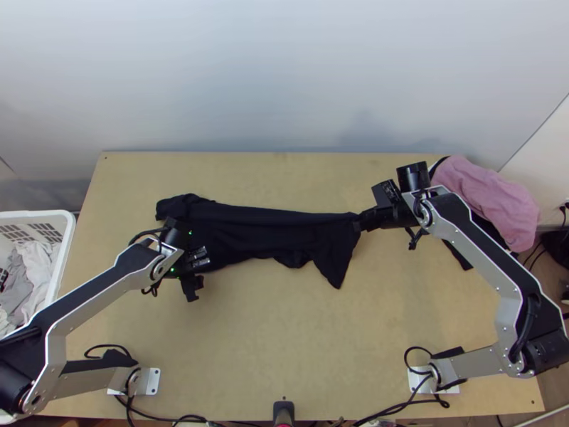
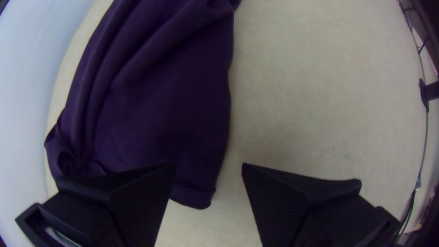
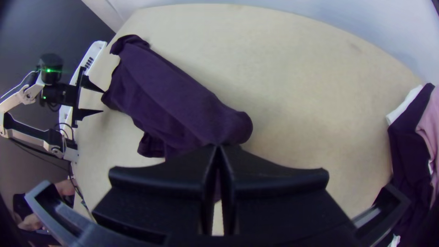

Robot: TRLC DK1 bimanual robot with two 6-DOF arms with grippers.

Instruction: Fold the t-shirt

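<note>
The black t-shirt (image 1: pixel 263 231) lies bunched lengthwise in a long strip across the table, with a pointed flap hanging toward the near edge at its right part. My right gripper (image 1: pixel 361 221) is shut on the strip's right end; in the right wrist view the fingers of this gripper (image 3: pixel 218 148) meet on the dark cloth (image 3: pixel 169 96). My left gripper (image 1: pixel 190 285) is at the shirt's left part, on its near side. In the left wrist view the same gripper (image 2: pixel 208 169) stands open, one finger over the cloth (image 2: pixel 169 100) and the other beside its edge.
A white basket (image 1: pixel 60 263) with light clothes stands at the left. Pink cloth (image 1: pixel 491 199) and dark cloth lie at the table's far right corner, behind the right arm. Cables run along the near edge. A person's hand (image 3: pixel 32 222) is at the right wrist view's edge.
</note>
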